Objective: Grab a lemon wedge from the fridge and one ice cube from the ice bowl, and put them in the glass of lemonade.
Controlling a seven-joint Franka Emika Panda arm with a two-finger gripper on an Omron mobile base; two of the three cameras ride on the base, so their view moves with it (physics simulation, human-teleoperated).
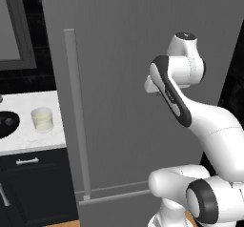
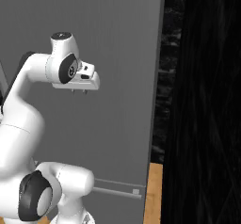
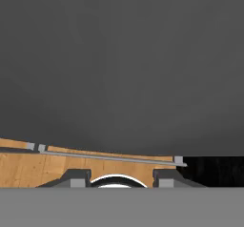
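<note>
The gripper (image 2: 78,91) hangs in front of the shut fridge (image 1: 124,78), fingers apart, holding nothing. The lemon wedge must be inside. The gripper is far from the long handle (image 1: 76,111), so a grab could miss. The glass of lemonade (image 1: 42,119) stands near the white counter's (image 1: 28,142) right edge.

the light is soft and even, with no clear source and no hard cast shadows; the fridge (image 1: 124,78) door reads as a flat matte grey with faint vertical streaks and no glare; the white arm (image 2: 19,119) is the brightest thing, smoothly shaded with mild highlights; the right side of the right base view is nearly black, detail lost in it; the marble surface (image 1: 28,135) is pale and bright; edges look slightly soft and jagged, low in resolution; the hand view is dim, grading darker toward its top; no lens bending shows.
</note>
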